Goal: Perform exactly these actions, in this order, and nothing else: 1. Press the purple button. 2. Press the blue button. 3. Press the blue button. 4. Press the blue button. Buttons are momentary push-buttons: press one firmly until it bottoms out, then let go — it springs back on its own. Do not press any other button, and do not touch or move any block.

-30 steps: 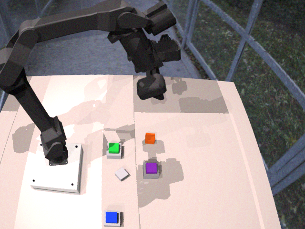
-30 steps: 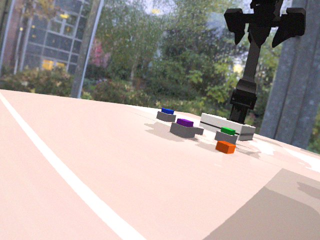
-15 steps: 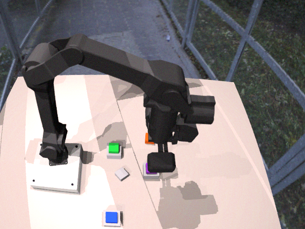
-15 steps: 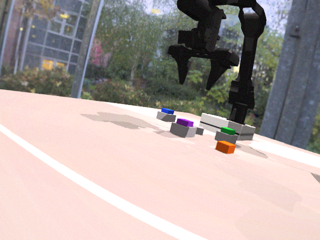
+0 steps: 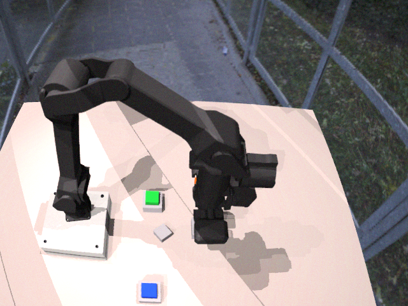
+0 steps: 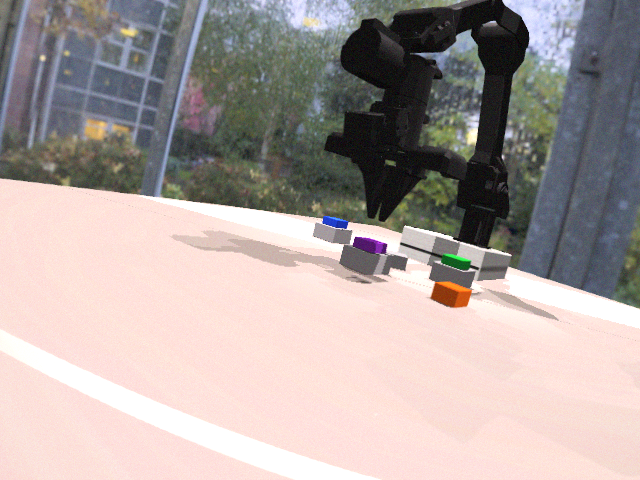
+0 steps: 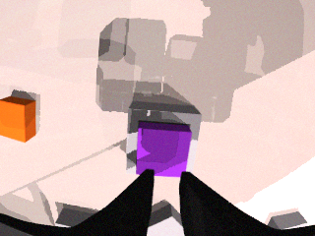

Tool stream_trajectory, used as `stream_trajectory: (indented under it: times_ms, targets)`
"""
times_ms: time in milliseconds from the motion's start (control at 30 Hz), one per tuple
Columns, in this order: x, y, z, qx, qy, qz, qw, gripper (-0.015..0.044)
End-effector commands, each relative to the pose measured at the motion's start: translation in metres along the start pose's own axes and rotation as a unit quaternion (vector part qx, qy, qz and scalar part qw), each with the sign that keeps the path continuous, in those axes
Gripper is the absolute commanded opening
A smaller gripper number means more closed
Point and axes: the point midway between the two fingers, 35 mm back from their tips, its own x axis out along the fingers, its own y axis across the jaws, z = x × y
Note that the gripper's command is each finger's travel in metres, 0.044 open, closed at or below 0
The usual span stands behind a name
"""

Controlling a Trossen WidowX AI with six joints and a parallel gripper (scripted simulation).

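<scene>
Outdoor tabletop [image 5: 296, 204] beside railings [image 5: 324, 49], greenery

The arm [image 5: 158, 102] reaches out and bends down, wrist vertical, jaws nearly together and holding nothing

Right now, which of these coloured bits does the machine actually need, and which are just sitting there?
Needed:
purple button
blue button
gripper, shut and empty

Just sitting there:
green button
orange block
small grey block
</scene>
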Motion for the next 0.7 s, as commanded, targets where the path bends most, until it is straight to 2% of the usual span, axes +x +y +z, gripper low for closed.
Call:
stream_trajectory:
  times_ms: [0,667]
  targets:
    - [0.001,0.001,0.0,-0.002,-0.001,0.003,1.0,0.002]
    - [0.023,0.001,0.001,-0.002,-0.001,0.003,1.0,0.002]
